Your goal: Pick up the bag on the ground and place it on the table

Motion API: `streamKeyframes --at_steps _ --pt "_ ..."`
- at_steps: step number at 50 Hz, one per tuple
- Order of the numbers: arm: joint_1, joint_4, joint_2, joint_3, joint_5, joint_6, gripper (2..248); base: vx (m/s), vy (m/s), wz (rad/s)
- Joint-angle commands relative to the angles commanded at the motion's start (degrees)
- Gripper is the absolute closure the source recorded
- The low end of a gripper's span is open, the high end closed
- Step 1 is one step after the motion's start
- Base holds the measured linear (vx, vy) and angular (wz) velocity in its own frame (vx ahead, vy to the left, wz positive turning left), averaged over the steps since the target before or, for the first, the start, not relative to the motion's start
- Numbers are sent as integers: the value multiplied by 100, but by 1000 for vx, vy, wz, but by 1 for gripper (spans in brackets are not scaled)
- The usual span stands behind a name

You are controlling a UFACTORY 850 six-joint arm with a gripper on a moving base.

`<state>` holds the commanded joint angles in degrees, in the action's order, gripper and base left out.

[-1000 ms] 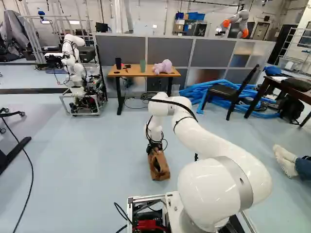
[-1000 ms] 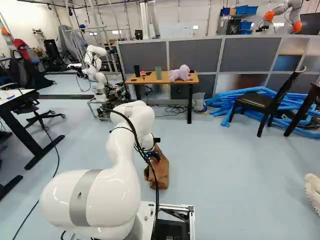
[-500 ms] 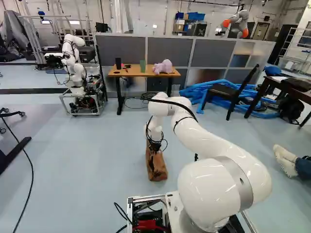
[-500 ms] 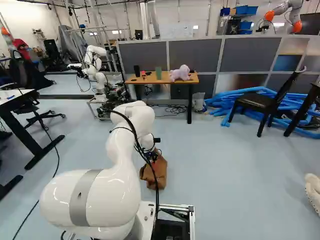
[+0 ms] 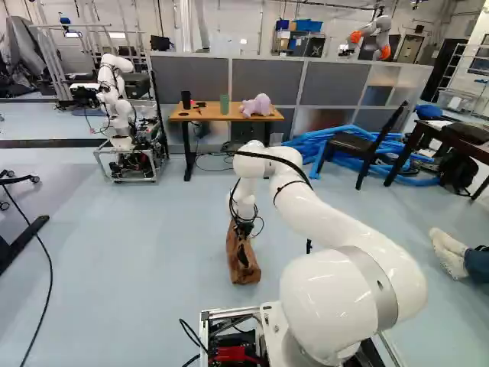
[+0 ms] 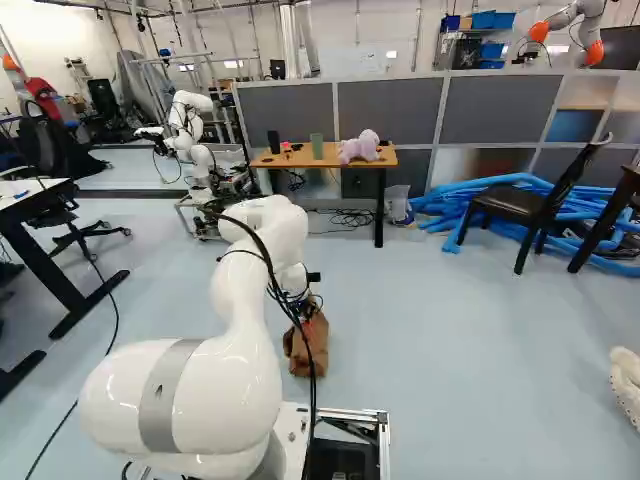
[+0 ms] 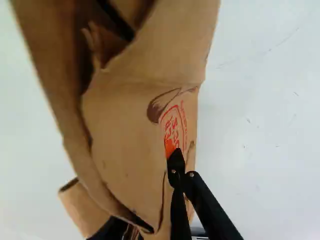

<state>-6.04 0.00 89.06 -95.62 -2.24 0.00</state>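
Brn ppr bag [image 7: 130, 125], contents unclear

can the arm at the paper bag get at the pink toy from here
Probably not: the toy sits on the table, well beyond the gripper, so driving closer first looks needed.

Brown paper bag [image 7: 127, 135], one: red lettering [image 7: 172, 131] in a rounded outline, smaller red print [image 7: 185, 125] beside it. In my wrist view I can make out no complete wording.
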Motion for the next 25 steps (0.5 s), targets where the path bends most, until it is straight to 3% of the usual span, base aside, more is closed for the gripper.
streamKeyframes --at_steps 25 --pt "0 0 -544 517 0 0 229 0 0 0"
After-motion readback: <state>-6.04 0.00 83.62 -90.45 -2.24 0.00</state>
